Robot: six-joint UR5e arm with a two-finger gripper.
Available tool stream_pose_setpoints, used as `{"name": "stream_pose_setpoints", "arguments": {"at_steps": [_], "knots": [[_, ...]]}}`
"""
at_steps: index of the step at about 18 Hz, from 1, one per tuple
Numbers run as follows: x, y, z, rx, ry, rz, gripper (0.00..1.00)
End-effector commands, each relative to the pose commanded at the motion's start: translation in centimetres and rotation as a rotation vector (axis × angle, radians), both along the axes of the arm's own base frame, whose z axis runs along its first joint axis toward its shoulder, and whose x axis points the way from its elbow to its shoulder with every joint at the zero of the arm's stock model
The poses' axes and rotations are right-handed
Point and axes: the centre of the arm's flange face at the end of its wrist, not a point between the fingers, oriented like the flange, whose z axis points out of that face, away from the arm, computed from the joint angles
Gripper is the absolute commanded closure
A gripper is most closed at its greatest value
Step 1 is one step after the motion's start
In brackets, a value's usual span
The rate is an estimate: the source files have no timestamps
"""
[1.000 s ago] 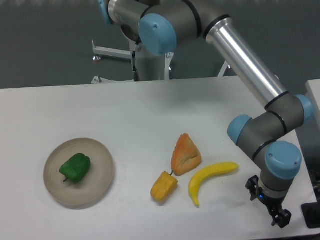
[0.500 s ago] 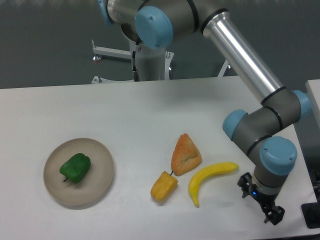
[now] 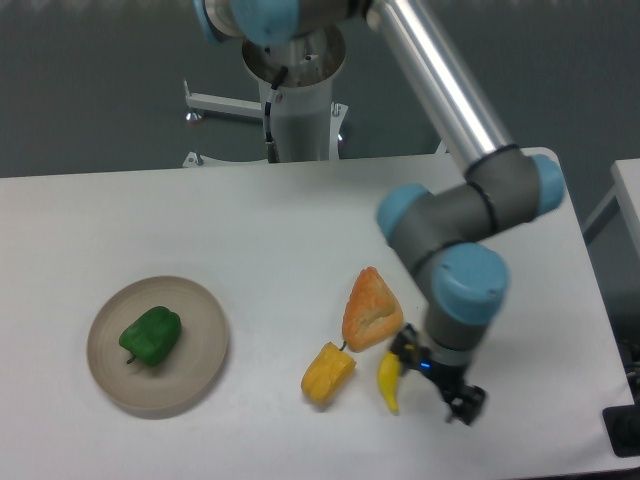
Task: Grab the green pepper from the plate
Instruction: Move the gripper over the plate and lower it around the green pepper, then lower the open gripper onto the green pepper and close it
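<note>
The green pepper (image 3: pixel 151 336) lies on its side a little left of centre on the plate (image 3: pixel 200 375), stem toward the near-left edge. It looks light, stiff and glossy — smooth plastic, I would guess, so apt to slip from a shallow pinch. I judge the best hold is across its lumpy middle, fingers in the grooves between lobes, not on the stem or a rounded end.

My gripper (image 3: pixel 437 381) hangs far to the right, well apart from the plate, low over the table (image 3: pixel 300 220) just beside the banana (image 3: pixel 388 378), which my wrist partly covers. Between me and the pepper lie the yellow-orange pepper (image 3: pixel 328 373) and an orange wedge-shaped piece (image 3: pixel 371 310) — things to clear on the way over. I carry nothing, but I cannot tell how wide my fingers stand from this angle.
</note>
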Motion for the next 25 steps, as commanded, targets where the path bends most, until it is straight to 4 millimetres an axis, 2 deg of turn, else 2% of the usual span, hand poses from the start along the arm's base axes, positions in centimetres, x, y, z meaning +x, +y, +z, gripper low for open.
{"name": "stream_pose_setpoints", "arguments": {"at_steps": [8, 12, 15, 18, 25], "knots": [[14.5, -0.2, 0.8, -0.024, -0.121, 0.128, 0.0], [20.1, -1.1, 0.0, -0.032, -0.171, 0.181, 0.0], [22.8, -1.9, -1.3, 0.03, -0.223, 0.273, 0.0], [25.3, -2.0, -2.3, 0.033, -0.231, 0.278, 0.0], [27.0, -1.5, -4.0, 0.024, -0.234, 0.256, 0.0]]}}
